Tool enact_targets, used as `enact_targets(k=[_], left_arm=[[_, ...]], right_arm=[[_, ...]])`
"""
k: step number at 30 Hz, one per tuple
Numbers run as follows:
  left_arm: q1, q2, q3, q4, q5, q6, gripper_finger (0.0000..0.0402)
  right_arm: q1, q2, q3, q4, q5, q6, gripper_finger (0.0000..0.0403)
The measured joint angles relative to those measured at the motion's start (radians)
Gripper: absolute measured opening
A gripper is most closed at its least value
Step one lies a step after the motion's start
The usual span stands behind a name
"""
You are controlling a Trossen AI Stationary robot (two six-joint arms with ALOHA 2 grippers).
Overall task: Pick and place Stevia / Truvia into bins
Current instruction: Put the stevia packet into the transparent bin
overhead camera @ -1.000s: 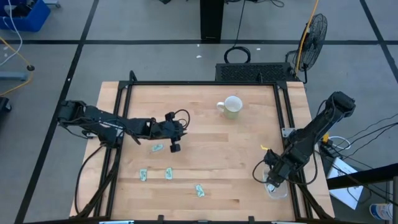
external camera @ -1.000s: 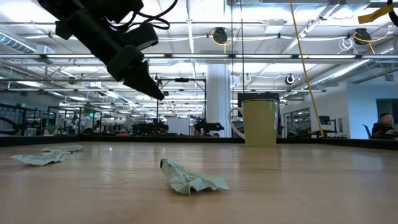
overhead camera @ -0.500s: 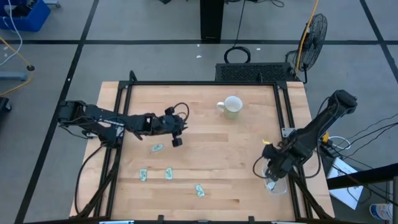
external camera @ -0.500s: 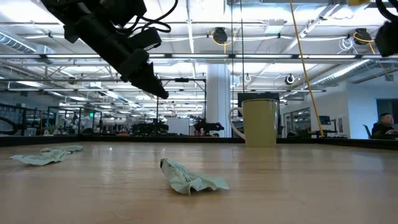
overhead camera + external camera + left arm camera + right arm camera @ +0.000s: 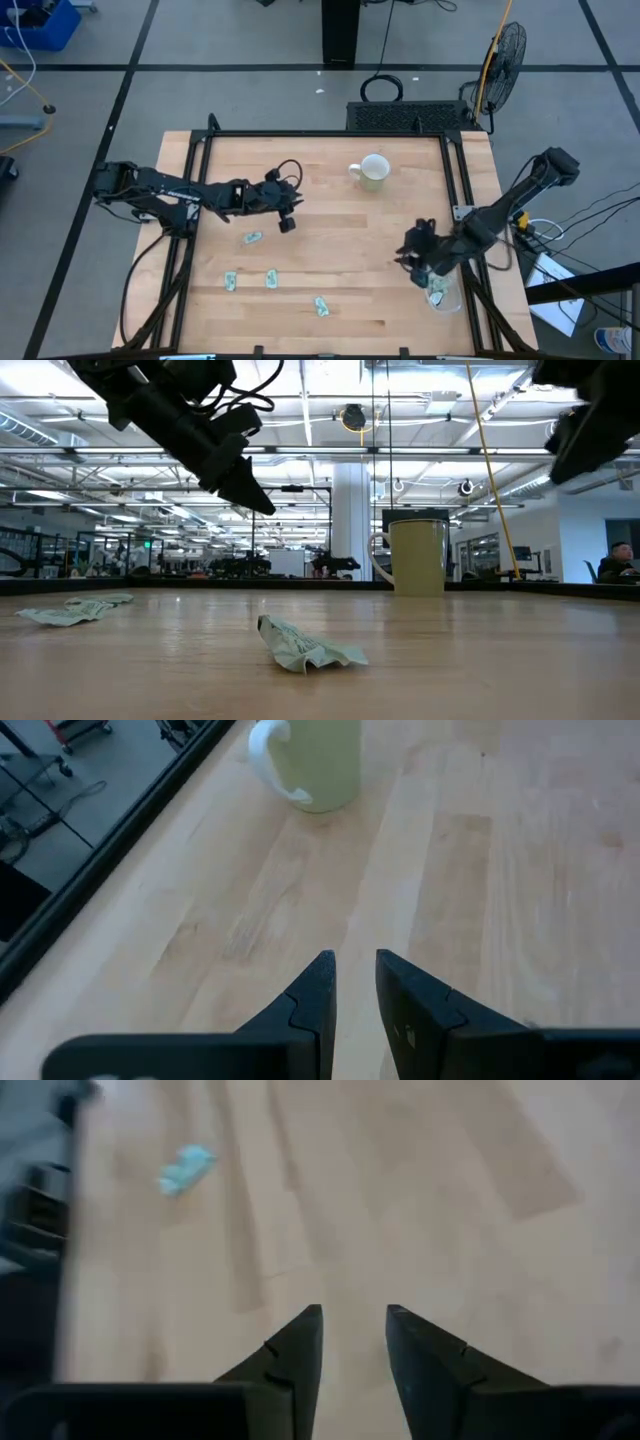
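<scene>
Left fingers [image 5: 315, 995] narrow gap, nothing between them, pointing toward the white mug [image 5: 308, 758] across bare wood; in the high view the left gripper [image 5: 286, 222] hangs over the surface left of centre, just above and beside one sachet [image 5: 253, 238], not touching it. Right fingers [image 5: 300, 1345] also a narrow gap, empty, bare wood under them, one sachet [image 5: 186, 1168] visible farther off in that wrist view. Right gripper [image 5: 412, 250] is over the surface near the right edge, just beside the clear bin [image 5: 443, 296], which sits at the front right corner with pale sachet material inside. Stevia sachets loose on the surface [image 5: 330, 200]: the one under the left gripper, two side by side near the front left [image 5: 230, 282] and [image 5: 271, 279], one more toward front centre [image 5: 321, 306]. Low view shows a crumpled sachet [image 5: 305, 645] in front and flatter ones at the left [image 5: 68, 611], mug [image 5: 415, 557] upright behind. Left arm [image 5: 180, 425] comes in from upper left there, raised off the wood.
</scene>
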Motion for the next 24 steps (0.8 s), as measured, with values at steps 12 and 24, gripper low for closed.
enact_targets(k=[12,24], left_arm=[[-0.093,-0.138,0.001,-0.051,-0.001,0.031,0.0081],[-0.177,-0.434,0.0,-0.355,-0.08,-0.024,0.0081]], right_arm=[[-0.256,0.368,0.0,0.673,-0.228,-0.62,0.0161],[-0.361,0.711,0.052,1.164,-0.372,-0.842,0.0164]])
